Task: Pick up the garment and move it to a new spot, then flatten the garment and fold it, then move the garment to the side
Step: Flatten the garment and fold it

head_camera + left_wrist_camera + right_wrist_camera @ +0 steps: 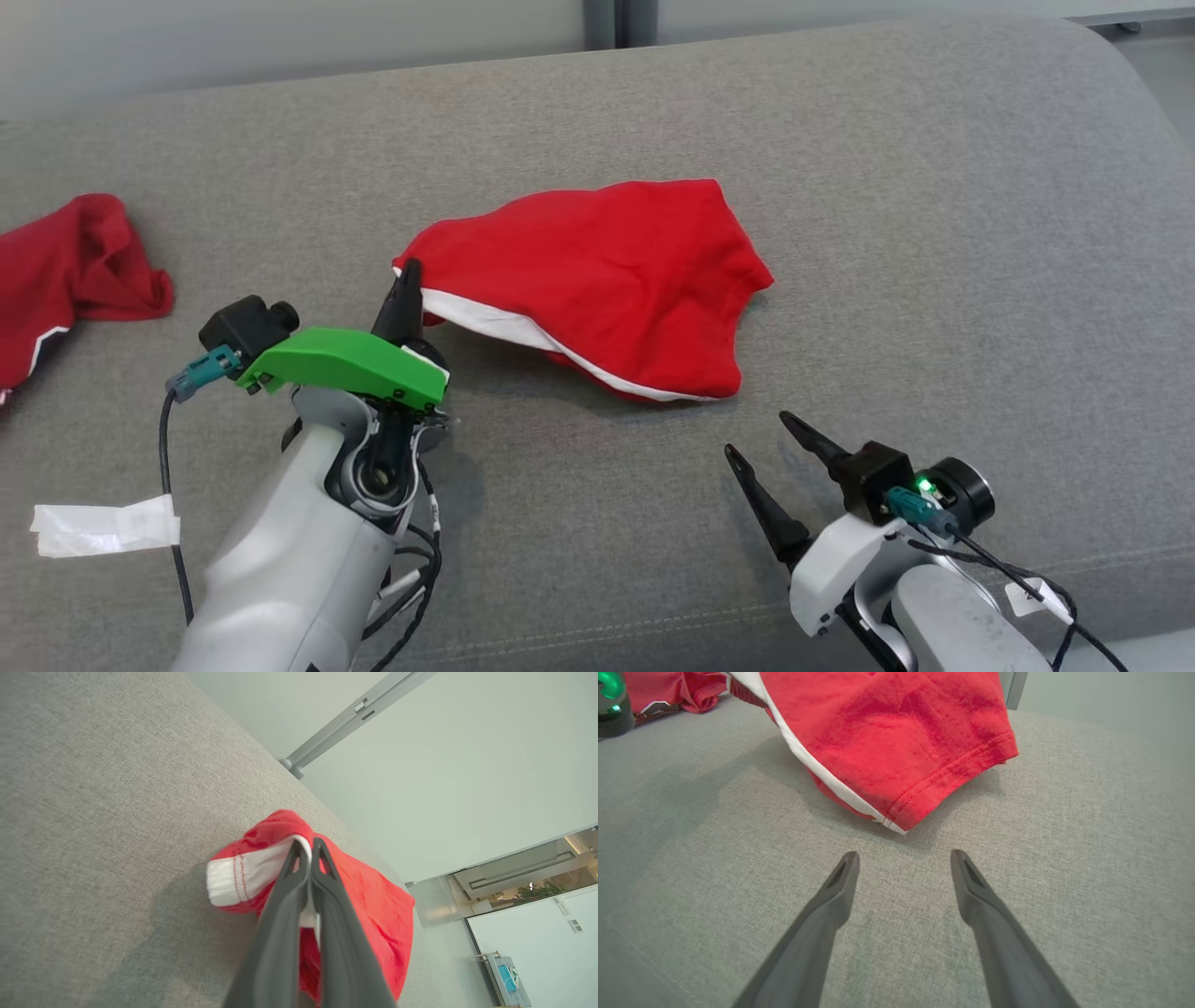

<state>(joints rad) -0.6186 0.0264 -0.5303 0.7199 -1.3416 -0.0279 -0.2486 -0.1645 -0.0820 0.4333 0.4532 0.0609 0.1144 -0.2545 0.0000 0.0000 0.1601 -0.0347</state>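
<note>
My left tool point(408, 275) is clamped on the white-trimmed edge of the red garment point(597, 271), bunched mid-sofa point(934, 233); right tool point(756, 435) fingers apart, near its hem, not touching; pick-up step, I reckon; next, lift & carry w/o slipping.

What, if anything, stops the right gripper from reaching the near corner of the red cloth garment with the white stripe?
Probably yes. The right gripper is open, and only bare grey fabric cushion lies between its fingertips and the near corner of the red cloth garment.
</note>
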